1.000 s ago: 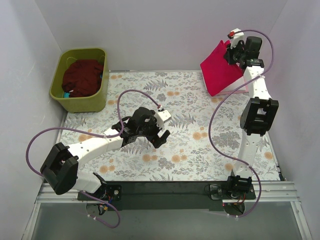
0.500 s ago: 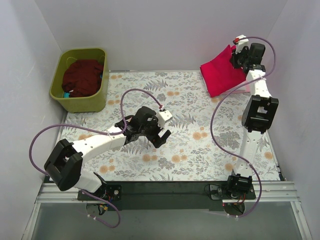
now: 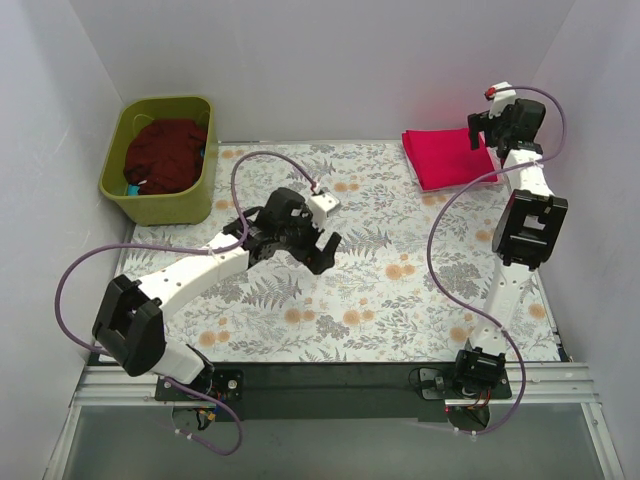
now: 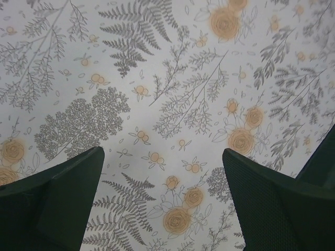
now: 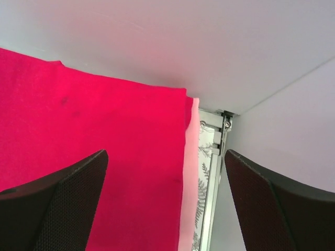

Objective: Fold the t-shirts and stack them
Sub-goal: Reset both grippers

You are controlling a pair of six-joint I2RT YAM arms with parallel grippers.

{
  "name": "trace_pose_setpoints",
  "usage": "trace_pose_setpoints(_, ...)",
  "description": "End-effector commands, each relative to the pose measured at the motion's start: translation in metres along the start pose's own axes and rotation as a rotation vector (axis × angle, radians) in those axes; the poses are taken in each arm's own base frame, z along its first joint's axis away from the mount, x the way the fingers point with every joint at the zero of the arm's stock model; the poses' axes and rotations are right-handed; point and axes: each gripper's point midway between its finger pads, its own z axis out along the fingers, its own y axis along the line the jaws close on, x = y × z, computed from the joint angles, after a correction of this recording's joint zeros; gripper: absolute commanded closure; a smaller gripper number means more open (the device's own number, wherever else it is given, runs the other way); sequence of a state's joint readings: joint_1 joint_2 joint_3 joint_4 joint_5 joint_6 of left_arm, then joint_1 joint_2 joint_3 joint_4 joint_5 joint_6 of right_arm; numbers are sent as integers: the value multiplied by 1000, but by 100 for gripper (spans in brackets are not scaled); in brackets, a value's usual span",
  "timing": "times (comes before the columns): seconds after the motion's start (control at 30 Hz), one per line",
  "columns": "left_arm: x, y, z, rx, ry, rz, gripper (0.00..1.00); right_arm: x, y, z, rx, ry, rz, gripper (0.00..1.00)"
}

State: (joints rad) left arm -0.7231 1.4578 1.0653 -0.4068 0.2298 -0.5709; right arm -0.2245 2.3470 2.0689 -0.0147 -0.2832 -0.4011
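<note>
R gripper jaws spread over red t-shirt; L gripper spread, empty; lift R straight up, don't snag fold

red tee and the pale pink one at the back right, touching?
Touching. The right wrist view shows the red t-shirt lying flat on the pale pink t-shirt, whose edge peeks out along its side with no gap.
</note>
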Motion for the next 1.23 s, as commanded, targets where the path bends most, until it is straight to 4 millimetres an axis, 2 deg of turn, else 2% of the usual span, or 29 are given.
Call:
trace_pose_setpoints(0.0,-34,0,-22,33,-53,-127,3,-79,-21,-44,59,-149,-59,2)
trace_pose_setpoints(0.03,-33,-1,-26,54,-36,-158,3,-82,-17,-51,42,-142,-47,2)
trace_pose_setpoints(0.07,-32,8,-27,42,-25,-217,3,-102,-16,-68,38,-169,-53,2)
trace_pose_setpoints(0.1,-43,13,-32,39,-40,-239,3,-106,-8,-75,6,-177,-36,2)
trace_pose_setpoints(0.13,-38,19,-36,47,-13,-289,3,-101,2,-84,-28,-138,-13,2)
trace_pose_setpoints(0.17,-39,23,-39,52,-5,-316,3,-117,7,-103,-45,-154,-15,2)
trace_pose_setpoints(0.23,-41,29,-43,69,15,-373,3,-120,25,-121,-115,-142,4,2)
trace_pose_setpoints(0.27,-44,36,-48,88,4,-402,3,-123,35,-140,-147,-111,25,2)
trace_pose_setpoints(0.3,-40,39,-47,102,18,-406,3,-124,46,-150,-195,-103,38,2)
trace_pose_setpoints(0.4,-35,57,-51,90,45,-460,3,-110,78,-186,-299,13,121,2)
trace_pose_setpoints(0.47,-22,72,-53,83,86,-522,3,-100,94,-206,-338,69,152,2)
trace_pose_setpoints(0.53,-19,81,-61,81,63,-554,3,-80,113,-225,-393,146,206,2)
trace_pose_setpoints(0.6,-7,94,-67,39,47,-581,3,-58,134,-246,-428,194,248,2)
trace_pose_setpoints(0.63,-5,98,-69,18,38,-574,3,-54,146,-254,-458,201,261,2)
trace_pose_setpoints(0.67,-4,100,-74,-9,26,-552,3,-58,153,-268,-462,187,249,2)
trace_pose_setpoints(0.7,8,100,-73,-29,43,-556,3,-35,171,-274,-495,236,272,2)
trace_pose_setpoints(0.77,12,105,-78,-87,20,-538,2,-31,187,-291,-520,233,263,2)
trace_pose_setpoints(0.8,26,102,-75,-91,44,-549,2,-16,204,-295,-550,270,265,2)
trace_pose_setpoints(0.9,40,99,-77,-117,50,-552,2,-5,228,-310,-581,289,240,2)
trace_pose_setpoints(0.93,53,98,-75,-130,75,-557,2,7,236,-315,-589,310,236,2)
trace_pose_setpoints(1.03,66,96,-79,-155,89,-542,2,22,257,-325,-620,347,216,2)
trace_pose_setpoints(1.2,59,90,-89,-148,46,-523,2,34,271,-334,-638,372,212,2)
